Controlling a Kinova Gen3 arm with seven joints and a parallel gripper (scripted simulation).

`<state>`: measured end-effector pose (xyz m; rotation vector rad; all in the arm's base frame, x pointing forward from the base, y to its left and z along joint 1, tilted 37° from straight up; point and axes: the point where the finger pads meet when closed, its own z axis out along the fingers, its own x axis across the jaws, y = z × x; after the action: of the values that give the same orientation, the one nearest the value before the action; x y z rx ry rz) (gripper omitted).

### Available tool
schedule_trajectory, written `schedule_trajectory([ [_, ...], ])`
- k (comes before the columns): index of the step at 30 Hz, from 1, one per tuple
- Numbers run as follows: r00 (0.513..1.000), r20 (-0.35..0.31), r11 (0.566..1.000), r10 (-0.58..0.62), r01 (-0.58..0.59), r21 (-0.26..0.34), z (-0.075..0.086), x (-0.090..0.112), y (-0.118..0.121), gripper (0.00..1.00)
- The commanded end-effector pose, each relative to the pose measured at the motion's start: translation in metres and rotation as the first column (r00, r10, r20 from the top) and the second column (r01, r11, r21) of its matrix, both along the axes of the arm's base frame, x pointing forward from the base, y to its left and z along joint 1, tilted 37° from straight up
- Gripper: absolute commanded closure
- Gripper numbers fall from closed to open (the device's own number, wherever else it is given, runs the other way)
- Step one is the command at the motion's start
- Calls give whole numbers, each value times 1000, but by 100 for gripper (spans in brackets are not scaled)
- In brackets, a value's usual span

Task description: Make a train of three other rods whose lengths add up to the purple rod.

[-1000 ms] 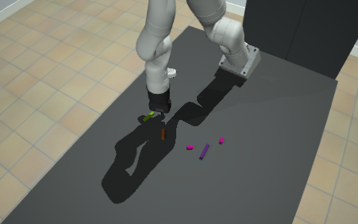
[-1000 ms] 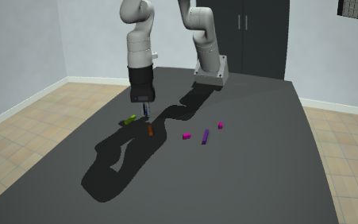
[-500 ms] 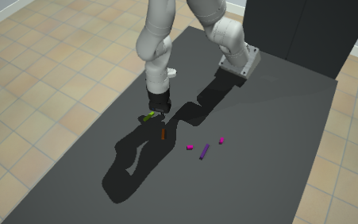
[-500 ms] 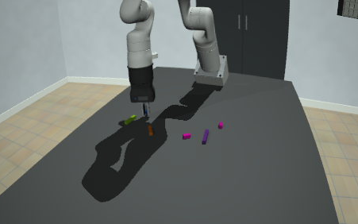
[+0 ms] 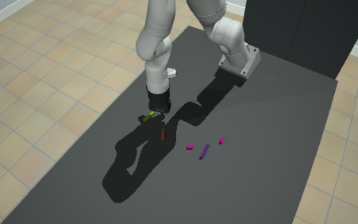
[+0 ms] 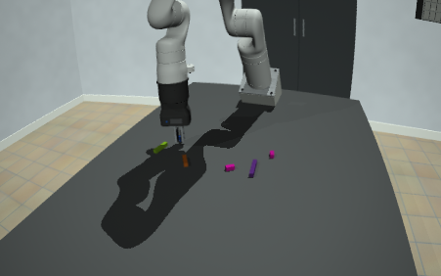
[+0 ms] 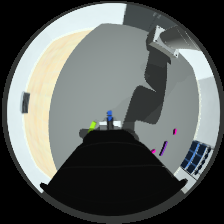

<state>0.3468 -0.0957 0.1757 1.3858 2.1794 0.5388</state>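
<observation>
My gripper (image 6: pixel 179 137) hangs low over the table's left part, shut on a small blue rod (image 6: pixel 179 135). The blue rod also shows between the fingertips in the wrist view (image 7: pixel 109 114). I cannot tell if it touches the table. A lime rod (image 5: pixel 148 116) lies just left of the fingers, apart from them. An orange rod (image 5: pixel 163 133) lies a little nearer the front, in the arm's shadow. The purple rod (image 5: pixel 204 151) lies to the right, with one magenta rod (image 5: pixel 190 147) to its left and another magenta rod (image 5: pixel 221 140) to its right, each apart from it.
The robot's base (image 5: pixel 240 63) is mounted at the back of the dark table. A dark cabinet (image 5: pixel 298 28) stands behind it. The table's left edge (image 5: pixel 79 119) runs close to the lime rod, with tiled floor beyond.
</observation>
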Motion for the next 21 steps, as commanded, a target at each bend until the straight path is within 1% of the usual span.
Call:
schedule_trajectory([
  [1, 1000, 1, 1000, 0, 0, 0, 0, 0, 0, 76],
  [14, 1000, 1, 1000, 0, 0, 0, 0, 0, 0, 76],
  [21, 1000, 1, 1000, 0, 0, 0, -3, 2, 0, 76],
])
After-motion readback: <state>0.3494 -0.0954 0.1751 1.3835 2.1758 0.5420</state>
